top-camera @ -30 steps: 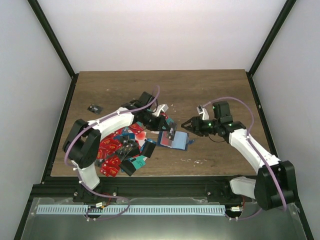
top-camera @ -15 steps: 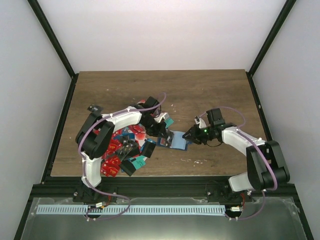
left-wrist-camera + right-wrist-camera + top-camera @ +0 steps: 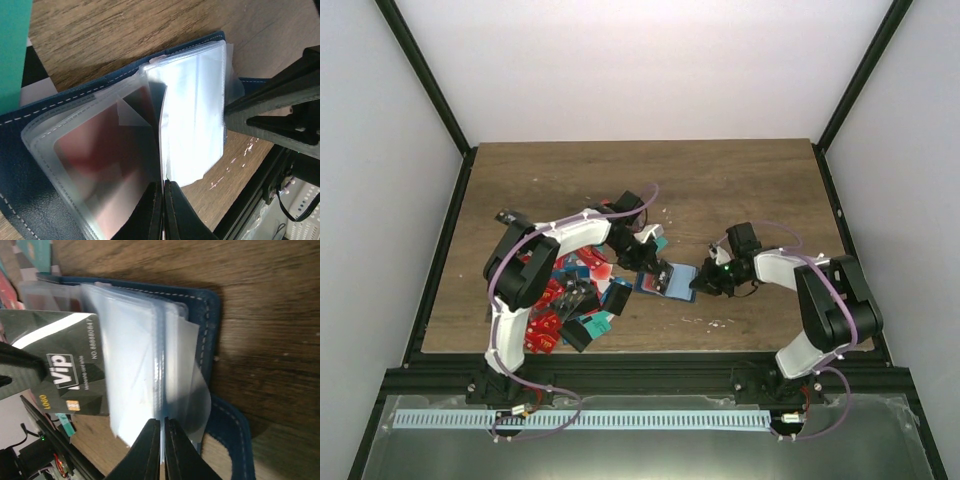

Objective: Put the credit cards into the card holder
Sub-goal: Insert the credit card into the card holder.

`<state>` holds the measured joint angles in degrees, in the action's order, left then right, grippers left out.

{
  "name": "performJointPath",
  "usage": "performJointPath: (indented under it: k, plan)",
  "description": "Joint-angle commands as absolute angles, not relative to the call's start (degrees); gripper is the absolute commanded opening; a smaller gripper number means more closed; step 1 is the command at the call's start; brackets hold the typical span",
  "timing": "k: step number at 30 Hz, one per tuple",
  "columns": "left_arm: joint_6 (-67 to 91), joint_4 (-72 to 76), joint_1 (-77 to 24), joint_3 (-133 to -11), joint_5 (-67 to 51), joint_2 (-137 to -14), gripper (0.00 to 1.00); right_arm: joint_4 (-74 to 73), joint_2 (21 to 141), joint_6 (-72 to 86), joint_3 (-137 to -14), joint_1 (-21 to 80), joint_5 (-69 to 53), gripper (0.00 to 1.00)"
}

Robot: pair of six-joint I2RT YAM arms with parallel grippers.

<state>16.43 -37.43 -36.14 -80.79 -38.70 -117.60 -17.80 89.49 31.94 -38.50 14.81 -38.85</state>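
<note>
Fingers (image 3: 149, 452) of the right gripper (image 3: 161, 424) pinch a clear sleeve (image 3: 172, 370) of the open card holder (image 3: 210, 315) lying just beyond them. Beside it, the left gripper (image 3: 162, 186) clamps a black card (image 3: 55, 365); insertion seems under way, and next its edge must find the pocket mouth.

Can't read the red card (image 3: 105, 150) behind cloudy sleeves (image 3: 195, 110) (just a smear), follow the holder (image 3: 12, 175) past the left wrist view's bottom edge or the black card (image 3: 55, 365) past the right wrist view's left edge, nor count the pile (image 3: 550, 305) under the left arm (image 3: 560, 235).
</note>
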Motion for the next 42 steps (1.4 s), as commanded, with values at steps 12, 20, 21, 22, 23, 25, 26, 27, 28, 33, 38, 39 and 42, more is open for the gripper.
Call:
performJointPath:
  k: [12,20,21,22,23,25,26,27,28,33,38,39,42]
  plan:
    - [17.5,-36.4,-36.3,-82.8,-42.5,-121.4,0.04,-17.1,94.9,28.8,-39.0,15.0,-36.2,0.04]
    - [18.4,-35.6,-36.4,-84.1,-43.2,-122.5,0.04,-20.4,94.8,27.2,-41.0,15.1,-33.6,0.03]
    - [18.6,-35.4,-36.4,-84.2,-43.4,-122.6,0.04,-21.4,94.6,26.8,-41.4,15.0,-32.5,0.03]
    - [18.7,-35.3,-36.4,-84.3,-43.5,-122.7,0.04,-22.4,94.3,26.6,-41.7,15.1,-31.7,0.03]
    - [18.8,-35.1,-36.4,-84.4,-43.5,-122.8,0.04,-23.3,93.9,26.2,-42.1,15.1,-30.7,0.03]
    - [19.0,-35.1,-36.5,-84.7,-43.5,-123.0,0.04,-24.8,93.5,25.8,-42.5,15.0,-29.3,0.03]
    - [19.0,-35.1,-36.5,-84.9,-43.5,-123.1,0.04,-25.5,93.4,25.5,-42.9,15.1,-28.7,0.03]
    - [19.1,-35.0,-36.5,-85.1,-43.5,-123.2,0.04,-26.0,93.3,25.3,-43.2,15.0,-28.2,0.03]
    - [19.1,-34.9,-36.5,-85.3,-43.5,-123.3,0.04,-26.7,93.3,25.2,-43.4,15.0,-27.9,0.03]
    - [20.0,-33.9,-36.6,-85.7,-43.6,-123.9,0.04,-27.4,93.4,24.7,-43.5,15.0,-27.5,0.03]
    - [21.1,-33.4,-36.9,-86.7,-44.1,-124.4,0.04,-29.0,93.3,24.1,-43.9,15.0,-26.2,0.03]
    - [21.2,-33.4,-37.0,-86.9,-44.1,-124.5,0.04,-29.3,93.2,24.1,-43.9,15.1,-26.0,0.03]
    - [21.9,-32.6,-37.3,-87.0,-44.6,-124.8,0.04,-29.5,92.8,23.8,-44.0,15.1,-26.0,0.04]
